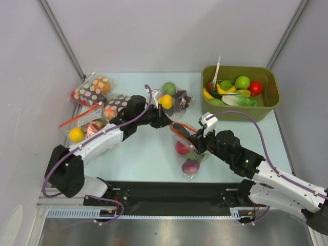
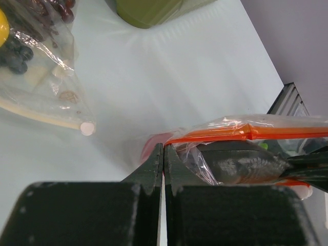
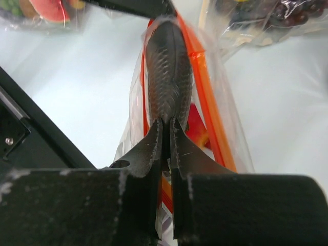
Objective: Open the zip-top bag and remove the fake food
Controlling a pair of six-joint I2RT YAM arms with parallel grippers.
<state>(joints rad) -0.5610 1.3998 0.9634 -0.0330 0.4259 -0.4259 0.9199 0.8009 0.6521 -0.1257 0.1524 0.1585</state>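
The zip-top bag [image 1: 187, 156] lies mid-table, its red-orange zip strip [image 2: 246, 132] raised and parted. My left gripper [image 2: 164, 149] is shut on the bag's lip at one end of the strip [image 1: 171, 123]. In the mouth of the bag, between the two strip halves [image 3: 200, 87], lies the grey fish-like piece [image 3: 166, 66]. My right gripper [image 3: 166, 124] is shut on its tail [image 1: 195, 139]. A red ball [image 1: 182, 147], a green piece [image 1: 199, 155] and a round purple piece [image 1: 190, 165] sit lower in the bag.
A green bin [image 1: 271, 102] of toy food stands at the back right. A clear bag with a green ball, yellow piece and grapes [image 1: 173, 97] lies behind the grippers. Brown dotted bags [image 1: 92, 89] and a bag with a yellow ball [image 1: 77, 134] crowd the left.
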